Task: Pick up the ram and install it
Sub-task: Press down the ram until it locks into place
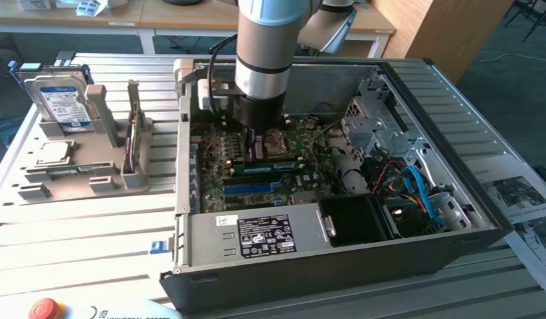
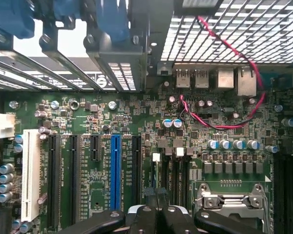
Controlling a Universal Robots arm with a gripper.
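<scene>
My gripper (image 1: 252,151) reaches down into the open computer case (image 1: 344,266), just above the motherboard (image 1: 222,193). In the wrist view its fingers (image 2: 145,217) press together with nothing showing between them. The ram (image 1: 280,162), a narrow green stick, lies low along the board beside the CPU socket (image 1: 275,141). It runs from under the gripper toward the exterior view's right. I cannot tell whether the fingertips touch it. Under the gripper (image 2: 156,200) are dark slots with white latches (image 2: 179,152), beside the blue slot (image 2: 115,175).
A grey fixture (image 1: 78,179) on the exterior view's left carries a hard drive (image 1: 60,100) and a thin upright holder (image 1: 134,133). Inside the case are the power supply (image 1: 255,236), a metal drive cage (image 1: 379,126), blue cables (image 1: 419,189) and red-black wires (image 2: 224,58).
</scene>
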